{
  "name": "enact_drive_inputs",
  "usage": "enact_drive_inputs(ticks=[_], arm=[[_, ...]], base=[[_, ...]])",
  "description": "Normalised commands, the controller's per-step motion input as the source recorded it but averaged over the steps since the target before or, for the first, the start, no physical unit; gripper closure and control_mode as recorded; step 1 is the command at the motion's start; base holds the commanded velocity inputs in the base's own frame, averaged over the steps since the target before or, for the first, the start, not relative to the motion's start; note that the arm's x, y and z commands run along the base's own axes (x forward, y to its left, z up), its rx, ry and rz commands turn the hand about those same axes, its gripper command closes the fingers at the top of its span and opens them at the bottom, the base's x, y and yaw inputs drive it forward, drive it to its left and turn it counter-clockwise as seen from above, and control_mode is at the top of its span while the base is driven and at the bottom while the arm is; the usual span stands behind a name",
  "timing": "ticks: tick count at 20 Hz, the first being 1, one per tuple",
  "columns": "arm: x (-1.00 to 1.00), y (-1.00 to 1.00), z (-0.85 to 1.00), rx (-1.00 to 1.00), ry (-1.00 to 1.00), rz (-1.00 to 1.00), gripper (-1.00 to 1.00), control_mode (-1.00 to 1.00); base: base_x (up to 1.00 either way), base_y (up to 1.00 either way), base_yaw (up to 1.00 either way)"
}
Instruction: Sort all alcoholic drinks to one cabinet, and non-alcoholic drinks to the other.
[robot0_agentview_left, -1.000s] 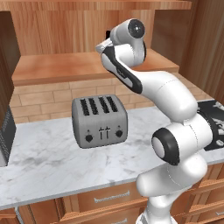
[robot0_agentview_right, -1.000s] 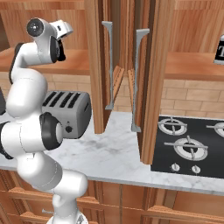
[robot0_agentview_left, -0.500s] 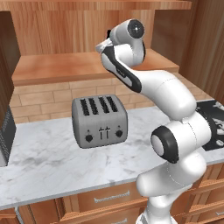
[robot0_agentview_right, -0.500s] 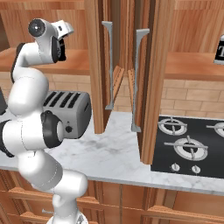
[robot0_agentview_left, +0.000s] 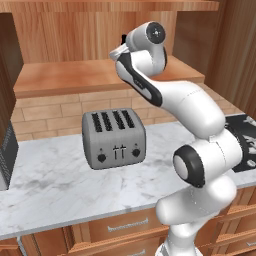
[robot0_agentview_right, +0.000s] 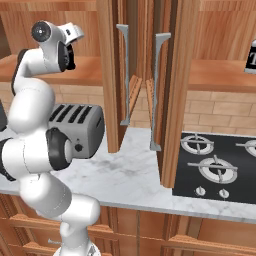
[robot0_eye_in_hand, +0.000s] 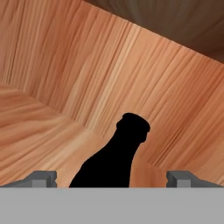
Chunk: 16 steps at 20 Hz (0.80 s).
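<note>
Over the last second almost nothing moved: tool (robot0_eye_in_hand: 111, 179) wide, empty, black cola bottle (robot0_eye_in_hand: 114, 159) between tips on cabinet shelf (robot0_eye_in_hand: 35, 135), not yet grasped.

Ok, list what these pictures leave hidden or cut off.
- Small black cola-shaped bottle: its base is cut off at the bottom of the hand view.
- Gripper: in the left base view, hidden behind the white arm's own wrist.
- Black-labelled bottle: cut by the right edge, right base view.

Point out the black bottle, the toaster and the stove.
Black bottle (robot0_eye_in_hand: 114, 161): hand view, on its shoulder below the neck.
Toaster (robot0_agentview_left: 116, 150): left base view, on its front face.
Stove (robot0_agentview_right: 215, 167): right base view, on the near burner.
</note>
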Motion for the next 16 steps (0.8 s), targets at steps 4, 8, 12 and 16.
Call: enact_drive_inputs(ticks=[4, 8, 12, 16], arm=[[-0.33, 0.00, 0.00, 0.00, -0.02, -0.01, -1.00, -1.00], [-0.42, 0.00, 0.00, 0.00, -0.01, -0.03, -1.00, -1.00], [-0.48, 0.00, 0.00, 0.00, 0.00, -0.05, -1.00, -1.00], [-0.55, -0.01, 0.00, 0.00, 0.00, -0.08, -1.00, -1.00]], base=[[0.00, 0.00, 0.00], [0.00, 0.00, 0.00], [0.00, 0.00, 0.00], [0.00, 0.00, 0.00]])
